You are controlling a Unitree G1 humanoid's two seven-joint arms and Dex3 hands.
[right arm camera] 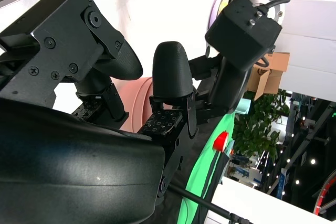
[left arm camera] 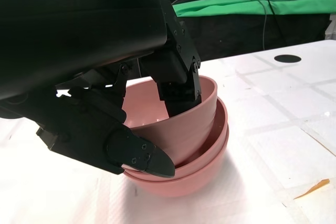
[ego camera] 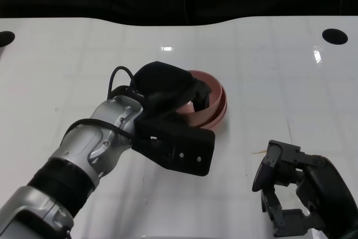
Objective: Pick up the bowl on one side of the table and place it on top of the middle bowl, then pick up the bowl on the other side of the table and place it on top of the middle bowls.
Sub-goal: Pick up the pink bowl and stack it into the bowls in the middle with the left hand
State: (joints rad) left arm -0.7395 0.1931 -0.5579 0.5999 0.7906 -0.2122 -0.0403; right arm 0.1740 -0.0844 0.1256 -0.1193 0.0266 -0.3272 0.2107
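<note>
The left hand, in the centre-left of the head view, holds the top bowl by its rim: one finger reaches down inside the wall, another presses the outside, as the left wrist view shows. That bowl sits tilted in the pink stack just right of the frame's middle, its near side riding higher than the two bowls under it.

The main risk, as I judge it, is in the release. If the fingers open while the bowl is still canted, it may settle off-centre or rock and slide against the lower rims. If the inner finger drags on the wall as the hand lifts away, it could pull the top bowl back up or shove the whole stack across the glossy white surface, which looks slick. Pressing down to seat it could jam the bowls together or tip the stack toward the open side.

Relative to the left hand, the stack lies directly under and just beyond the fingertips, touching them. All three bowls appear nested, so the task looks nearly complete.

At the lower right of the head view the right hand rests well apart from the stack, fingers loosely curled with nothing in them; whether they are fully closed I cannot tell.
</note>
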